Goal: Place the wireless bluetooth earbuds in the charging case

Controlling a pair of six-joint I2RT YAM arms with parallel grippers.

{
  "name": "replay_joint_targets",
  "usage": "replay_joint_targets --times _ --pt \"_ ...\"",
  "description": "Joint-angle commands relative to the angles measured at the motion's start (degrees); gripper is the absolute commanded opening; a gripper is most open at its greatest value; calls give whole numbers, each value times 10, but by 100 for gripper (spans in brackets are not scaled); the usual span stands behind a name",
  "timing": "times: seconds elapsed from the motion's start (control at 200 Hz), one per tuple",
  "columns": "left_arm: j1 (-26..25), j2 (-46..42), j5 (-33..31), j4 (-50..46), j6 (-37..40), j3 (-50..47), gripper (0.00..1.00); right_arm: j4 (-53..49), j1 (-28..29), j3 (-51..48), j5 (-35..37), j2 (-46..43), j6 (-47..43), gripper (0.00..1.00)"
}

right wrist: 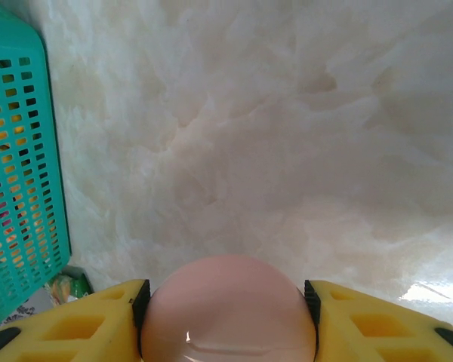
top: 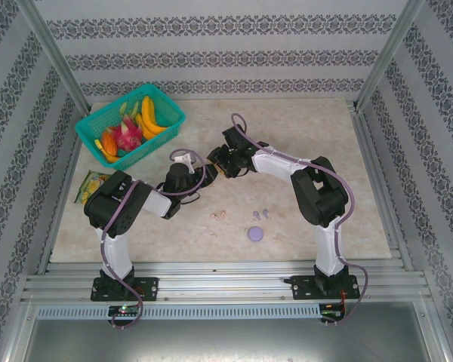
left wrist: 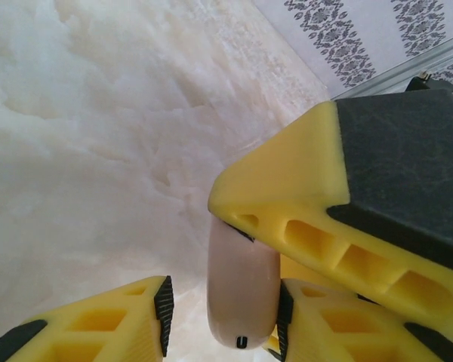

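1. while the right gripper point(right wrist: 226, 320) is clamped on the pink charging case point(right wrist: 226, 305), with both of its yellow pads pressed against the round sides, the case hangs above the table point(top: 325, 136), beyond the lilac case point(top: 255, 234) and to its left.
2. seen from the left wrist, the pink charging case stands on edge, with a small dark port at its lower end.
3. the left gripper point(left wrist: 223, 320) is spread around the same case. one pad touches the case's flat face, and a clear gap separates the other pad from it, so this gripper is not squeezing.
4. a yellow finger of the right gripper sits on the upper rim of the pink case, just above the left gripper's fingers.
5. the lilac case lies flat on the table, apart from both grippers.
6. the pink earbuds point(top: 219, 216) lie together on the table, near the lilac case, to its left and a little beyond it.
7. the lilac earbuds point(top: 261, 213) lie just beyond the lilac case, apart from it.
8. none of the buds sits in either case. they are too small to tell which way they face.
9. a teal basket point(top: 90, 143) of fruit stands well away from the lilac case, far beyond it and to the left.
10. a snack packet point(top: 89, 185) lies at the table's left edge, far to the left of the lilac case.
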Motion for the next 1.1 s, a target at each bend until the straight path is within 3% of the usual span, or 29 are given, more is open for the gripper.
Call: replay_joint_targets --times 0.0,0.714,1.094 --pt "-5 10 -14 35 -10 14 39 -1 3 -13 -12 -3 4 51" --pt "-5 24 -18 57 -26 8 15 38 -4 -40 -24 -17 33 54" --pt "-5 24 -11 47 -24 1 13 42 -28 -48 -27 -31 30 75"
